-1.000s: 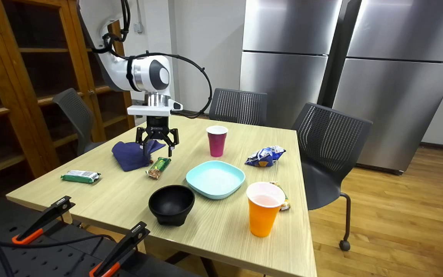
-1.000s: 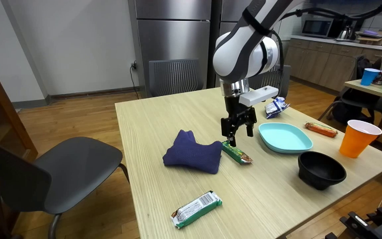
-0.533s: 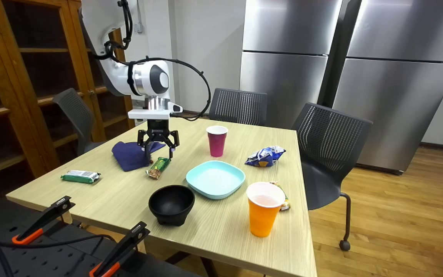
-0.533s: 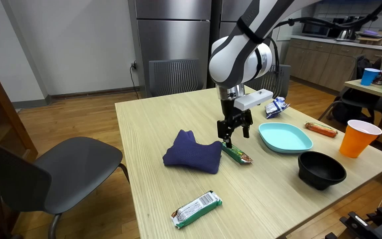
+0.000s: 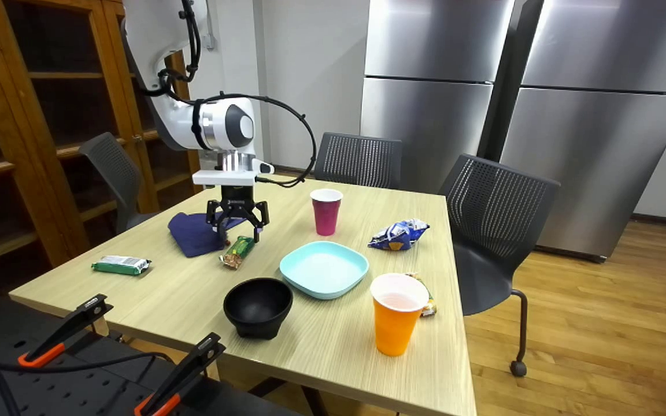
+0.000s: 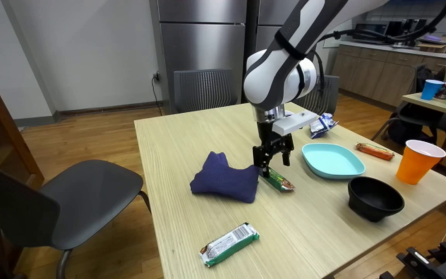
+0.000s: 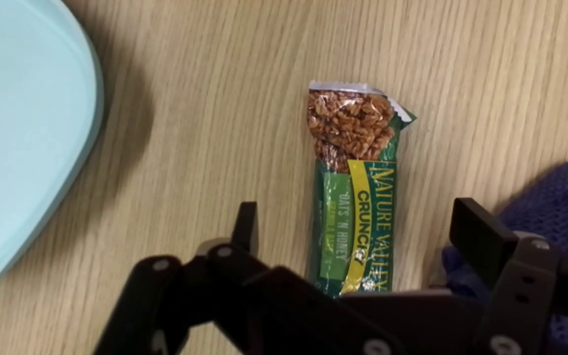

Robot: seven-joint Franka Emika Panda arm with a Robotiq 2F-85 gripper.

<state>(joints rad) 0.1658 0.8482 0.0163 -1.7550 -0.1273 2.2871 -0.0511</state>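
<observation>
My gripper (image 5: 239, 236) is open and empty, pointing down low over the table. In the wrist view its fingers (image 7: 355, 219) stand apart on both sides of a green granola bar (image 7: 353, 207), with bare table between each finger and the bar. The bar also shows in both exterior views (image 5: 238, 252) (image 6: 280, 181), lying flat under the gripper; its near end is hidden by the gripper in the wrist view. A crumpled purple cloth (image 6: 225, 179) lies beside the bar, close to one finger, and shows at the right of the wrist view (image 7: 560, 212).
A light blue plate (image 5: 324, 267) and black bowl (image 5: 258, 306) stand near the bar. A magenta cup (image 5: 326, 214), blue snack bag (image 5: 399, 235), orange cup (image 5: 396, 320), orange-wrapped bar (image 6: 375, 151) and another green bar (image 6: 229, 244) are on the table. Chairs surround it.
My gripper has come down a little over the granola bar and, in an exterior view, shifted slightly left toward the cloth. The fingers stay open. The things on the table have not moved.
</observation>
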